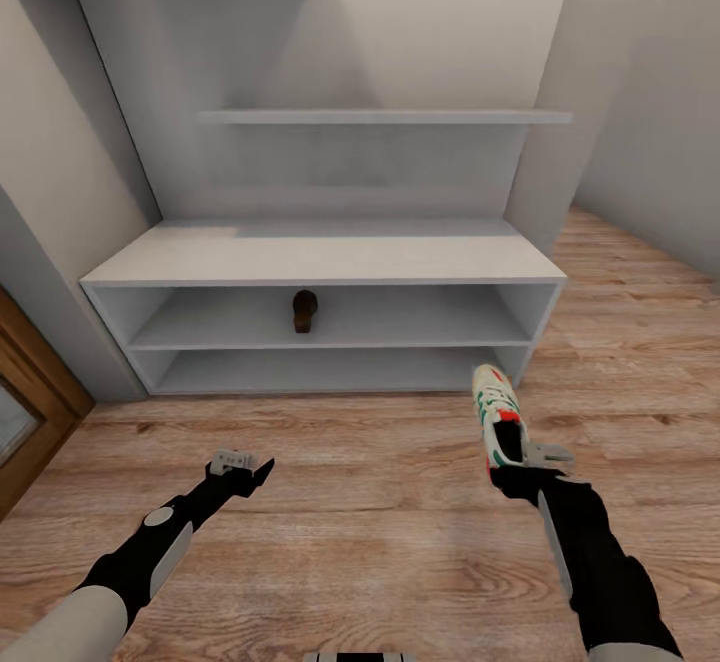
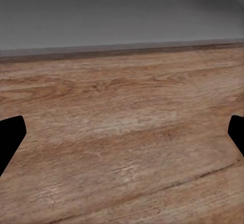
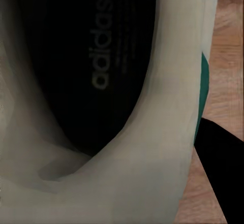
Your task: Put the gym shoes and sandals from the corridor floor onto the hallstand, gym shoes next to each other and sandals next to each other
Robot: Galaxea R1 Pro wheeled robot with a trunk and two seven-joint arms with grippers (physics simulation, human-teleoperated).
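One gym shoe (image 1: 495,407), white with green stripes and a red heel, hangs above the corridor floor (image 1: 360,502) in front of the hallstand's right end. My right gripper (image 1: 515,472) is shut on its heel rim. In the right wrist view the shoe's dark inside and white collar (image 3: 152,132) sit close, with one black finger (image 3: 221,173) outside the collar. A dark brown sandal (image 1: 305,310) rests on the middle tier of the white hallstand (image 1: 320,254). My left gripper (image 1: 250,470) hovers low over bare floor, open and empty, its fingertips (image 2: 10,137) wide apart.
Two staggered white wall shelves (image 1: 385,116) hang above the hallstand's back. A wooden door frame (image 1: 30,382) stands at the left beside a grey wall. Plank floor (image 1: 640,322) continues past the hallstand's right end.
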